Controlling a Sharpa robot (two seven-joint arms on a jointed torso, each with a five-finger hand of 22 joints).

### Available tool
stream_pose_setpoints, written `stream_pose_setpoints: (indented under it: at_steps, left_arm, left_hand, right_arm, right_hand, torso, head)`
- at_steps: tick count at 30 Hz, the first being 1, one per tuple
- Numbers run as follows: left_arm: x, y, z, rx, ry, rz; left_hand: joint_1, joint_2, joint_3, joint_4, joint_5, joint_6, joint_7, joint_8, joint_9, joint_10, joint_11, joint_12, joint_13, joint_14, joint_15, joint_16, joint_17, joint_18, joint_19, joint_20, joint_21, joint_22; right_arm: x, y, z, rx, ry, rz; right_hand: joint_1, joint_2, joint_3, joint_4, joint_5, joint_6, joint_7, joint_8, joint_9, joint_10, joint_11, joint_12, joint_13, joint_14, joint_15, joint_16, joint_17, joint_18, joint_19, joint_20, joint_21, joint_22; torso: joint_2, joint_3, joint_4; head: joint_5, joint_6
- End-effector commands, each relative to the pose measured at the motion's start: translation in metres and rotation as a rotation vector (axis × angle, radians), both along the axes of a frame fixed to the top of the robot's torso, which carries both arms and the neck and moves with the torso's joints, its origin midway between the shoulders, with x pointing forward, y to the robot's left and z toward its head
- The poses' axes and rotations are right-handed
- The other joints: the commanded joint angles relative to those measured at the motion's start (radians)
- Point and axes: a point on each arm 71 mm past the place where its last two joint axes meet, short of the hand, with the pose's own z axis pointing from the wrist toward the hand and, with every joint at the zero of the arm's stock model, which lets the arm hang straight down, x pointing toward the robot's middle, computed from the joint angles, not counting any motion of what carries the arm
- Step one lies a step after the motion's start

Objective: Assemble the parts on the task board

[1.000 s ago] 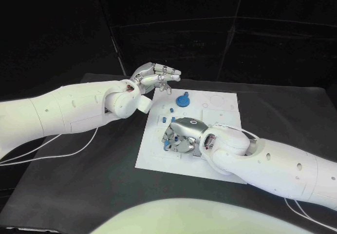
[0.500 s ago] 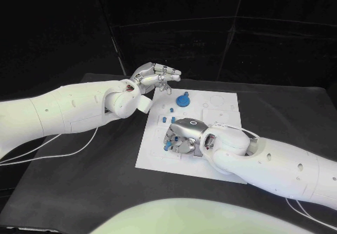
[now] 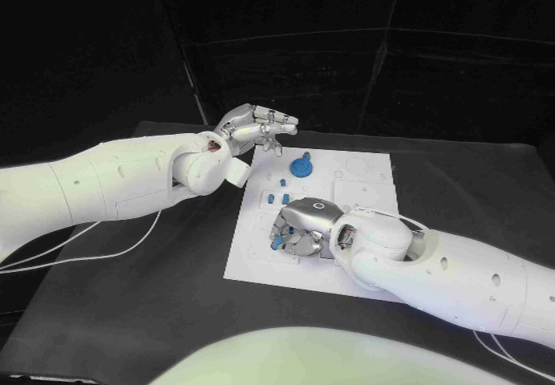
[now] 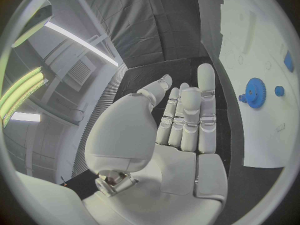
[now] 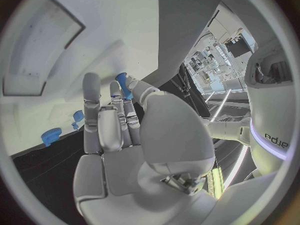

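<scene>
Head view: right hand held well above near-left part of white board, fingers curled round small blue piece; seems pinched, contact partly hidden. Right wrist view: blue piece at fingertips. Left hand raised beyond board's far-left corner, fingers together, holding nothing. Blue gear stands on far part of board, small blue pegs between gear and right hand. Risk: loose pinch lets piece tilt or drop; palm could knock pegs if lowered.
</scene>
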Motion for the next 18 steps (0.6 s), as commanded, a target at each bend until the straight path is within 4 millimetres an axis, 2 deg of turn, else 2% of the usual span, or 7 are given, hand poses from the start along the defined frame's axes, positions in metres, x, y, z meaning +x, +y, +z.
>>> stream_pose_setpoints:
  at_steps: [1, 6, 9, 13, 18]
  left_arm:
    - [-0.0002, -0.0014, 0.0013, -0.009, 0.000, -0.014]
    - [-0.0004, -0.0013, 0.0013, -0.009, 0.000, -0.014]
    - [-0.0004, -0.0012, 0.0013, -0.009, 0.000, -0.013]
    - [-0.0006, -0.0011, 0.0014, -0.009, 0.001, -0.013]
    - [-0.0005, -0.0009, 0.0014, -0.009, 0.001, -0.013]
  left_hand:
    - [0.000, 0.010, -0.005, 0.000, -0.002, -0.004, 0.006, 0.003, -0.002, -0.006, 0.001, 0.007, 0.001, -0.005, 0.001, -0.005, -0.001, 0.006, -0.008, 0.001, -0.004, -0.001]
    - [-0.002, 0.010, -0.007, 0.001, -0.002, -0.005, 0.006, 0.004, -0.002, -0.008, 0.001, 0.007, 0.001, -0.005, 0.001, -0.005, -0.002, 0.006, -0.008, 0.001, -0.005, -0.001]
    - [-0.002, 0.010, -0.007, 0.001, -0.002, -0.005, 0.006, 0.004, -0.002, -0.008, 0.001, 0.007, 0.001, -0.005, 0.001, -0.005, -0.002, 0.006, -0.008, 0.001, -0.005, -0.001]
    - [-0.002, 0.010, -0.007, 0.001, -0.002, -0.005, 0.006, 0.004, -0.002, -0.008, 0.001, 0.007, 0.001, -0.005, 0.001, -0.005, -0.002, 0.006, -0.008, 0.001, -0.005, -0.001]
    - [-0.002, 0.010, -0.007, 0.001, -0.002, -0.005, 0.006, 0.004, -0.002, -0.008, 0.001, 0.007, 0.001, -0.005, 0.001, -0.005, -0.002, 0.006, -0.008, 0.001, -0.005, -0.001]
  right_arm:
    - [0.0001, -0.0006, -0.0015, -0.018, -0.006, -0.005]
    - [0.0007, 0.0002, -0.0030, -0.034, 0.001, -0.007]
    - [0.0009, 0.0009, -0.0033, -0.036, 0.002, -0.007]
    - [0.0011, 0.0021, -0.0025, -0.026, -0.003, -0.008]
    - [0.0008, 0.0029, -0.0006, -0.001, -0.010, -0.008]
  right_hand:
    - [-0.019, -0.002, 0.000, 0.007, 0.004, 0.001, 0.005, -0.002, -0.001, 0.004, 0.001, -0.011, 0.001, 0.030, -0.002, 0.004, 0.000, -0.009, -0.005, 0.004, 0.002, -0.007]
    - [-0.049, -0.030, -0.014, 0.020, 0.010, -0.063, 0.025, -0.036, -0.008, -0.056, 0.023, -0.051, -0.002, 0.028, 0.015, 0.003, -0.003, -0.009, -0.018, 0.016, -0.009, -0.025]
    - [-0.059, -0.045, -0.028, 0.023, 0.014, -0.112, 0.025, -0.037, -0.008, -0.085, 0.029, -0.061, -0.001, 0.025, 0.020, 0.002, -0.007, -0.005, -0.026, 0.023, -0.017, -0.039]
    - [-0.063, -0.051, -0.059, 0.024, 0.016, -0.170, 0.025, -0.035, -0.006, -0.116, 0.029, -0.060, 0.001, 0.022, 0.021, 0.000, -0.012, -0.002, -0.032, 0.026, -0.025, -0.050]
    - [-0.062, -0.053, -0.074, 0.024, 0.016, -0.188, 0.025, -0.036, -0.006, -0.125, 0.028, -0.055, 0.002, 0.022, 0.020, 0.000, -0.013, -0.002, -0.032, 0.026, -0.027, -0.053]
  torso:
    - [0.000, -0.0010, 0.0000]
    - [0.000, -0.0015, -0.0002]
    - [0.000, -0.0014, 0.0000]
    - [0.001, -0.0016, 0.0009]
    - [0.000, -0.0006, 0.0006]
  head:
    - [0.000, 0.001]
    - [-0.001, 0.001]
    - [-0.001, 0.001]
    - [-0.001, 0.000]
    - [-0.001, 0.000]
